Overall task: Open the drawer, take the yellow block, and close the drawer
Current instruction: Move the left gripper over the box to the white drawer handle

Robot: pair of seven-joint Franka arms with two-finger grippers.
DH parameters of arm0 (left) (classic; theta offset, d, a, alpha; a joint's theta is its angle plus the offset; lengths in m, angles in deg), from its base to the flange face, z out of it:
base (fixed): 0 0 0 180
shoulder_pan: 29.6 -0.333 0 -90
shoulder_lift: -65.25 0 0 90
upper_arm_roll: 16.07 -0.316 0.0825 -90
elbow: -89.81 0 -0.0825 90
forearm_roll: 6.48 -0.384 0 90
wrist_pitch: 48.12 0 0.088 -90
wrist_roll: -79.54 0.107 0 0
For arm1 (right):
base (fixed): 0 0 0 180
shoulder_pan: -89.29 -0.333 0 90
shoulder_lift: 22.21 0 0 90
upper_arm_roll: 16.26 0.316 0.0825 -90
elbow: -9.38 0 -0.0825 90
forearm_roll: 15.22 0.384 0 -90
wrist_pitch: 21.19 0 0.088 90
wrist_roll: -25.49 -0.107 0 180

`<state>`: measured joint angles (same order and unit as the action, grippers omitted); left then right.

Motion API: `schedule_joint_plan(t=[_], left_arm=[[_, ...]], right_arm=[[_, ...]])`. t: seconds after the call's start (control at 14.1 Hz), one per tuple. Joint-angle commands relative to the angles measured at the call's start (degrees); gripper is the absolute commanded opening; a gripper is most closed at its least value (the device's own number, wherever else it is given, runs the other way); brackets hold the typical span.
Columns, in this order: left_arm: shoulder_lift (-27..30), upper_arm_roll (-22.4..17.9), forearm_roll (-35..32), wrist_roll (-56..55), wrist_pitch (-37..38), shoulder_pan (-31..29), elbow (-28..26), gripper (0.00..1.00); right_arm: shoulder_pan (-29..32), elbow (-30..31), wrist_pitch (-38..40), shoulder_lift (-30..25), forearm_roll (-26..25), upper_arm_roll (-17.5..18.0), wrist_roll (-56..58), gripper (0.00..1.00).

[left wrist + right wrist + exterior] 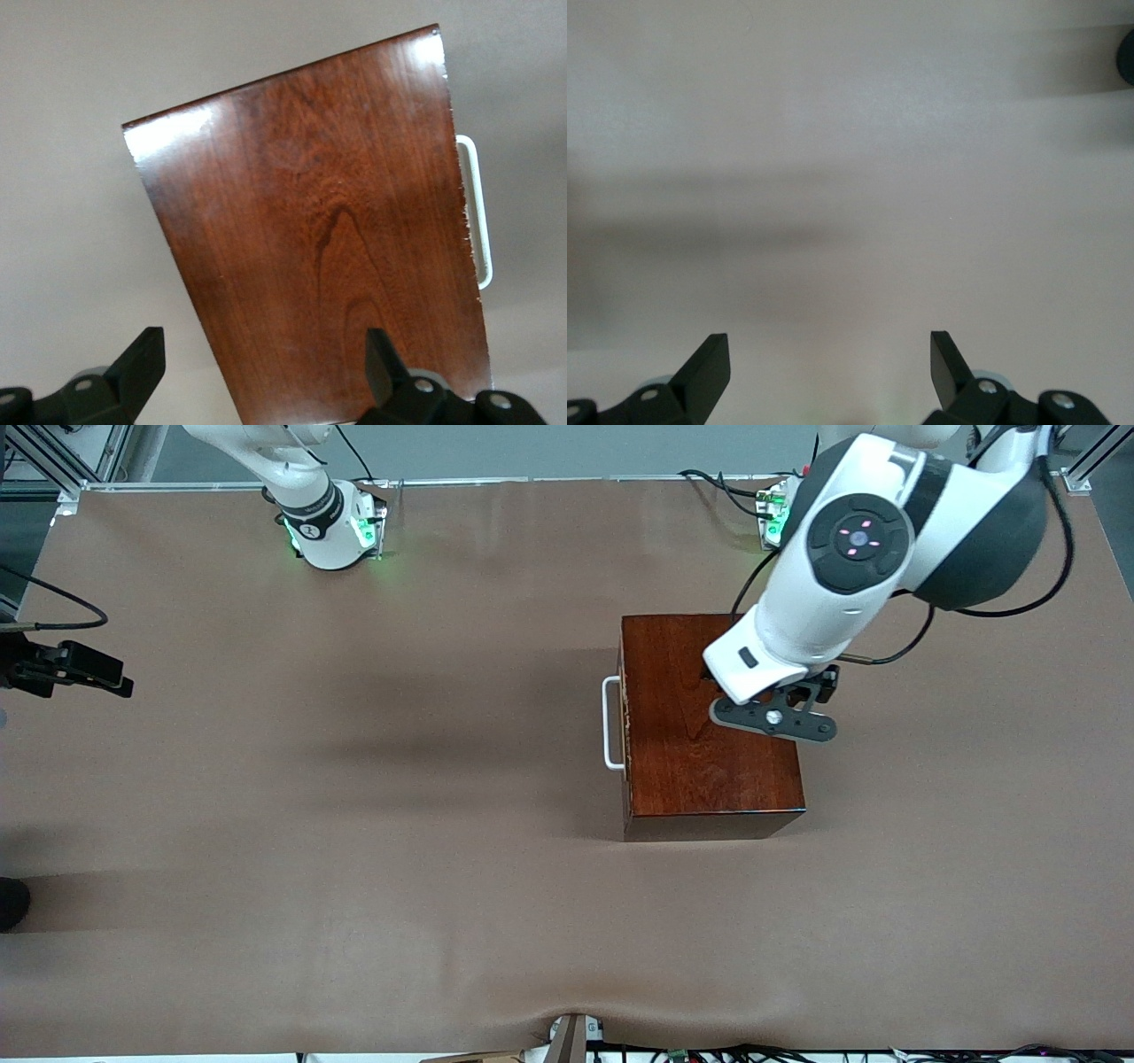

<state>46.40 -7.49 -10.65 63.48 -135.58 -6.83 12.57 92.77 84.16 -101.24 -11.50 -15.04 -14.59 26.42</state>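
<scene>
Front cam sits high, facing the robots, taking in the whole surface (354,824). Left wrist cam looks straight down, close on the wooden box (328,257), which the front view (709,753) shares. Right wrist cam sees mostly bare surface (850,177).

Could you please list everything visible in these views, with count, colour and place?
wooden box: one, glossy reddish-brown, on the table toward the left arm's end.
drawer: one, shut, only its edge showing.
handle: one, white, on the drawer's front.
table: one, brown covering.
yellow block: none visible.
left hand: open, over the wooden box.
right hand: open, over bare table, waiting at the right arm's end.
</scene>
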Motion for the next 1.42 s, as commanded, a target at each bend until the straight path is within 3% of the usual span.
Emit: schedule_joint_plan(t=[0.0, 1.35], left_arm=[[-2.85, -0.59, -2.94, -1.61, 0.28, 2.36, 3.67, 1.00], [-13.84, -0.85, -14.20, -18.40, -5.35, 16.43, 5.87, 1.00]], right_arm=[[-0.05, -0.16, 0.16, -0.08, -0.18, 0.09, 0.12, 1.00], [0.12, -0.34, -0.01, 0.09, -1.06, 0.09, -0.41, 1.00]])
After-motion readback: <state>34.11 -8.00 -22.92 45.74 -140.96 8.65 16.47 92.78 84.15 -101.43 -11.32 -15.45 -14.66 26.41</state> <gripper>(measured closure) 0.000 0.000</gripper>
